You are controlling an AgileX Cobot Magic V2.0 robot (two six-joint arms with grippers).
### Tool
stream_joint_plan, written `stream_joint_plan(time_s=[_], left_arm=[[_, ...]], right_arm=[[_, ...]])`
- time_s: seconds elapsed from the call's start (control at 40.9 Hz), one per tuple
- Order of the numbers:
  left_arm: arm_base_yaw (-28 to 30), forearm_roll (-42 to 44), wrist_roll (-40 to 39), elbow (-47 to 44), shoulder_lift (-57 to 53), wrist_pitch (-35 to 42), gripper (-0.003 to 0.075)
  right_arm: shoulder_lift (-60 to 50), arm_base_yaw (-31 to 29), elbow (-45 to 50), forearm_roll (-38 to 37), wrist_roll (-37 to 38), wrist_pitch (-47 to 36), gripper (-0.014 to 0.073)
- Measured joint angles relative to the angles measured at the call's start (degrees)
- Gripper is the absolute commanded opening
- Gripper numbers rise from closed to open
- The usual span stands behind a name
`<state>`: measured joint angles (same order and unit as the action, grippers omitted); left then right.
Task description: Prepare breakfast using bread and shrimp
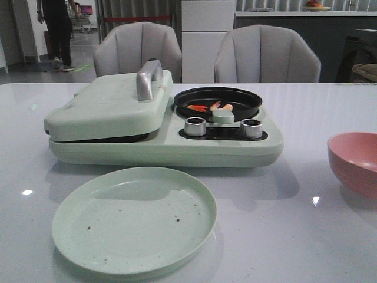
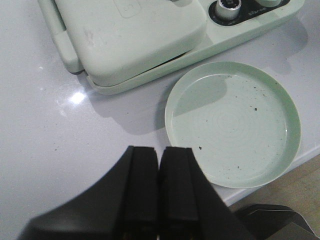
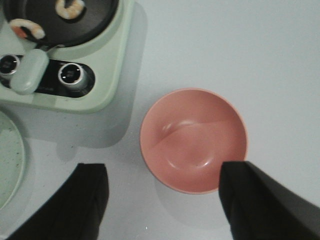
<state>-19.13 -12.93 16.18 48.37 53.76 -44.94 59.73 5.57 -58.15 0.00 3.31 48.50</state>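
The left gripper (image 2: 160, 195) is being held well above the white table (image 2: 45, 135), its two dark fingers (image 2: 140, 185) pressed together with nothing between them. Just ahead of it and slightly to one side, the pale green plate (image 2: 233, 124) is lying empty but for a few dark crumbs. Further ahead, the mint-green cooker (image 2: 135, 45) is standing with its flat lid (image 1: 112, 103) closed; whether bread is lying under that lid cannot be told, and no bread is being shown in any view.

The right gripper (image 3: 162, 200) is being held wide open above the table, and nothing is being gripped. The pink bowl (image 3: 194, 140) is lying empty just beyond the gap between its fingers. Beyond the bowl and off to the side, the shrimp (image 3: 27, 29) are lying in the round black pan (image 1: 218, 102) at the cooker's right end, two curled pieces showing there, with two silver knobs (image 3: 72, 75) just beside the pan.
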Motion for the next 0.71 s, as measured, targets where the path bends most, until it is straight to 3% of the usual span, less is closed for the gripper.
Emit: stream_joint_plan(time_s=[0.415,0.708], left_arm=[[0.0,0.0,0.0,0.0,0.0,0.0,0.0101],[0.0,0.0,0.0,0.0,0.0,0.0,0.0101]], right_arm=[[-21.6,1.8,13.6,-0.7,-0.1,3.9,0.0571],[-27.0,1.8,19.3,-1.0,-0.1,4.8,0.0568]])
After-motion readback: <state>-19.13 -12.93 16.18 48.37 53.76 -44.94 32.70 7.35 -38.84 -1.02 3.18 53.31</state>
